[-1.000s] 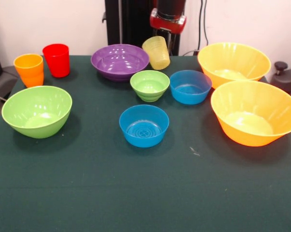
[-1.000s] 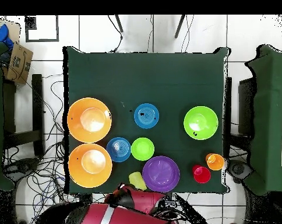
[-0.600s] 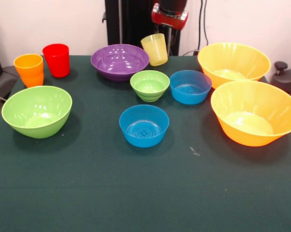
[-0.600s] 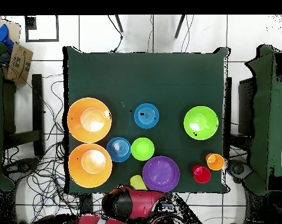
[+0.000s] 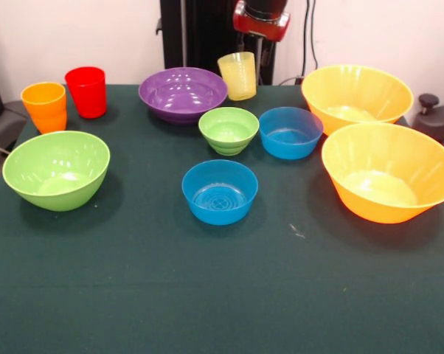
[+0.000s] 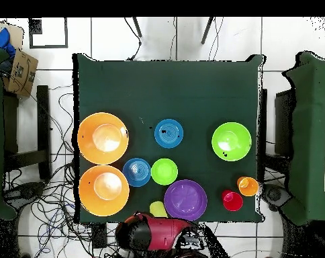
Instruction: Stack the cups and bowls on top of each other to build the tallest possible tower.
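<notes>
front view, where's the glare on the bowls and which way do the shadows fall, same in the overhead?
Front view: bright highlights sit inside the purple bowl and in the bottoms of both orange bowls; soft shadows fall toward the camera under the big green bowl and the near blue bowl. Overhead view: both orange bowls show pale washed-out centres, and shadows on the cloth are barely visible.

A dark green tabletop carries glossy plastic: two orange bowls, a lime-green large bowl, a purple bowl, two blue small bowls (the nearer shows ringed ridges inside) and a light-green small bowl. The cups are pale yellow, orange and red. The arm is red and black.
</notes>
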Controlling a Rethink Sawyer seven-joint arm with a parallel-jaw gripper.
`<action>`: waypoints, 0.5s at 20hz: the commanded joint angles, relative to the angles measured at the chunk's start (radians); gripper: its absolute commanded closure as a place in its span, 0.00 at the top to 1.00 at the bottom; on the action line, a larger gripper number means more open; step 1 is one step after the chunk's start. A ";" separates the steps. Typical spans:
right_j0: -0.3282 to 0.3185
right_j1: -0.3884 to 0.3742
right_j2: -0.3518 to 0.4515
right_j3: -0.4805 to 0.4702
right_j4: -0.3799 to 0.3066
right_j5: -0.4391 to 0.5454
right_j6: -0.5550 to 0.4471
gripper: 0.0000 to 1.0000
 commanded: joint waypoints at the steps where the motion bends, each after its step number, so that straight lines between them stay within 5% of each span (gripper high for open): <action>1: -0.020 0.029 0.133 -0.077 0.002 -0.066 0.106 1.00; 3: -0.039 0.036 0.156 -0.064 -0.008 -0.128 0.121 1.00; 4: -0.048 0.041 0.166 -0.059 -0.011 -0.147 0.126 0.00; 10: -0.032 0.034 0.145 -0.057 -0.027 -0.207 0.129 0.00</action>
